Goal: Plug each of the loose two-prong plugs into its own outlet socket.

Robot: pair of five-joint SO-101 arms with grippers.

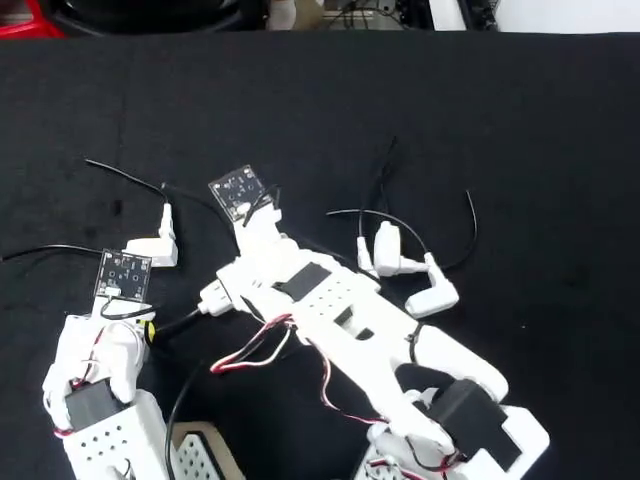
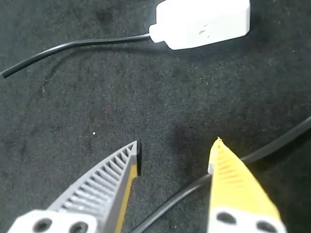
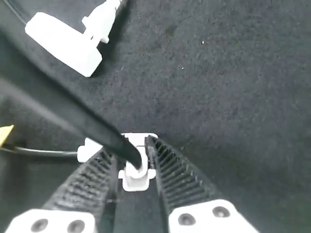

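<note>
On black table: white plug is clamped by right gripper | left gripper is held spread, nothing grasped | outlet socket is seen near it.

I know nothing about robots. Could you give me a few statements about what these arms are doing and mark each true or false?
1. The right gripper is shut on a white plug. True.
2. The left gripper holds a plug too. False: its fingers stand apart with nothing between them, and a black cable runs under one finger.
3. The table is black. True.
4. The white block ahead of the left gripper has no cord. False: a dark lead runs from its end.
</note>
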